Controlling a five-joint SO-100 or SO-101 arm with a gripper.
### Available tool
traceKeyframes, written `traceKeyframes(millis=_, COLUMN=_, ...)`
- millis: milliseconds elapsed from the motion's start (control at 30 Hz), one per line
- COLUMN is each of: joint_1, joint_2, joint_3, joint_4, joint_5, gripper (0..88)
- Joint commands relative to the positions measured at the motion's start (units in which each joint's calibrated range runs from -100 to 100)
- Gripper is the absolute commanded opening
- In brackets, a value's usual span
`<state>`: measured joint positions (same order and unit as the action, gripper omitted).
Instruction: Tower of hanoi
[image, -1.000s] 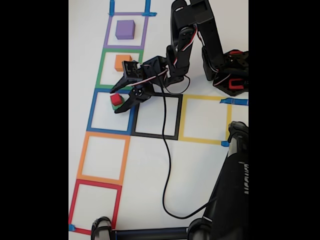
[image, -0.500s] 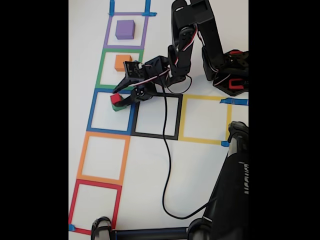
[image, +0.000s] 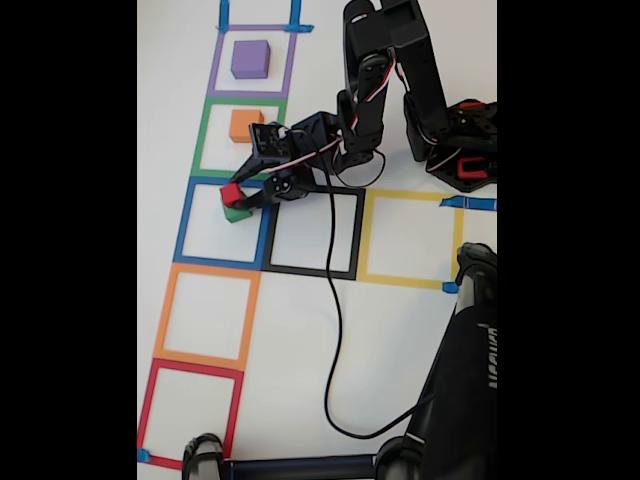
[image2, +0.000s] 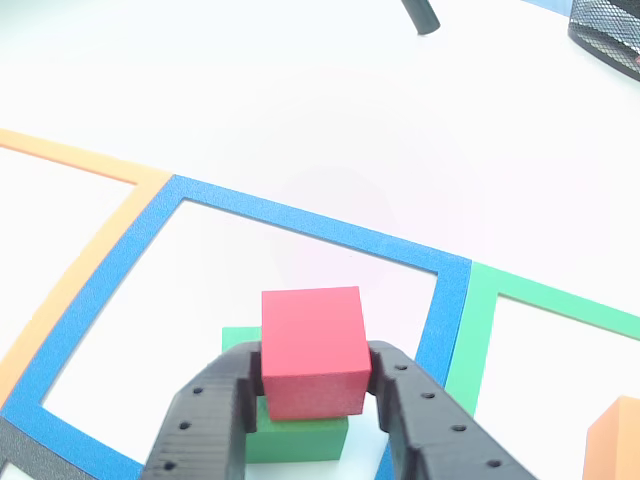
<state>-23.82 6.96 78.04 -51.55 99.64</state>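
My gripper (image2: 312, 375) is shut on the small red block (image2: 311, 350), held just above the green block (image2: 290, 438), which rests inside the blue tape square (image2: 300, 222). In the fixed view the gripper (image: 237, 197) grips the red block (image: 231, 194) over the green block (image: 236, 213) at the top right of the blue square (image: 186, 225). The orange block (image: 245, 125) sits in the green tape square, close behind the gripper's body; its corner (image2: 618, 445) shows at the other view's lower right. The purple block (image: 250, 59) lies in the purple tape square.
Below the blue square lie an orange tape square (image: 205, 316) and a red one (image: 190, 413); to its right are a black square (image: 313, 233) and a yellow one (image: 410, 238). A black cable (image: 330, 330) trails down the table. A dark stand (image: 460, 390) rises at the lower right.
The jaws closed on the red block, and it has since risen slightly off the green block. The other blocks have not moved.
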Motion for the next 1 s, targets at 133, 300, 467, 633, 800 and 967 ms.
traceKeyframes(millis=133, joint_1=-1.1, joint_2=-10.8, joint_3=0.0, joint_4=4.8, joint_5=0.4, gripper=3.2)
traceKeyframes(millis=300, joint_1=-1.4, joint_2=-21.6, joint_3=-1.3, joint_4=16.7, joint_5=0.4, gripper=3.3)
traceKeyframes(millis=467, joint_1=-1.5, joint_2=-35.5, joint_3=-5.2, joint_4=36.3, joint_5=0.4, gripper=3.6)
traceKeyframes(millis=633, joint_1=0.1, joint_2=-47.3, joint_3=-12.9, joint_4=59.8, joint_5=0.2, gripper=3.5)
traceKeyframes(millis=800, joint_1=2.3, joint_2=-53.4, joint_3=-27.0, joint_4=84.3, joint_5=-4.5, gripper=3.8)
traceKeyframes(millis=967, joint_1=5.4, joint_2=-54.5, joint_3=-45.0, joint_4=105.8, joint_5=-7.6, gripper=3.9)
